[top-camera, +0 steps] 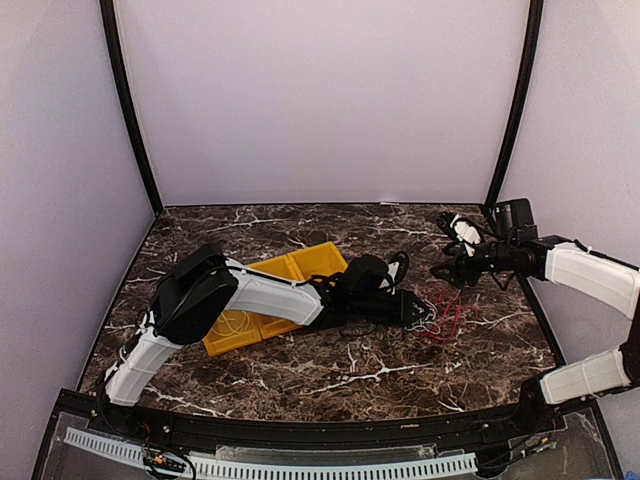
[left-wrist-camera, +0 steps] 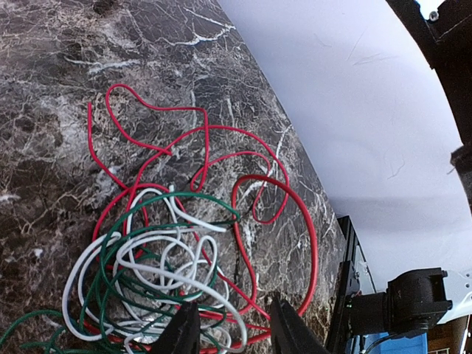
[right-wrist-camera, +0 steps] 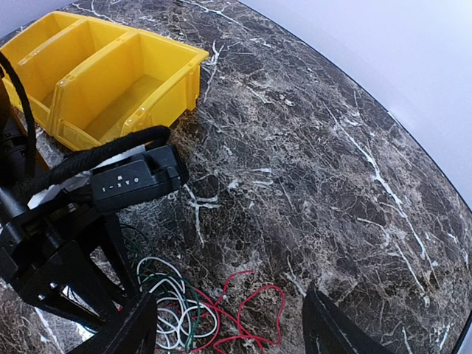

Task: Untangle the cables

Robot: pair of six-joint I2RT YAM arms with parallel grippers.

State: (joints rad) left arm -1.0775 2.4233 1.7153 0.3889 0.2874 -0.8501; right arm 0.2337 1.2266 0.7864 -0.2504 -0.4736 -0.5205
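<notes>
**Desk:** What is crowding the table point(top-camera: 300, 375) around the cables point(top-camera: 445, 316)?

**Photographer:** Two yellow bins point(top-camera: 300, 265) are sitting side by side left of centre, and the left arm point(top-camera: 270, 295) is stretching across them towards the right. Its black wrist is hanging over the heap's left side and hiding part of it from above. From the right wrist camera, that same wrist and its thick black lead are screening the wires' near-left edge. The right arm point(top-camera: 590, 275) is hovering at the far right of the table, close to the wires.

**Desk:** And the pincers?

**Photographer:** The left pincer point(left-wrist-camera: 234, 304) is standing with its jaws partly parted. It is straddling a few white and red strands at the heap's edge without pinching them. The right pincer point(right-wrist-camera: 230, 299) is gaping wide and gripping nothing.

**Desk:** Where is the tangle lying, and which way is it running?

**Photographer:** It is lying flat on the dark marble, right of centre, just beyond the left pincer's tips. The white cable point(left-wrist-camera: 66, 295) and the green cable point(left-wrist-camera: 199, 196) are coiling tightly together at the end nearest that pincer. The red cable point(left-wrist-camera: 234, 221) is fanning out from there in wide loops towards the table's right side. So the heap's long axis is running outward from the left pincer.
</notes>
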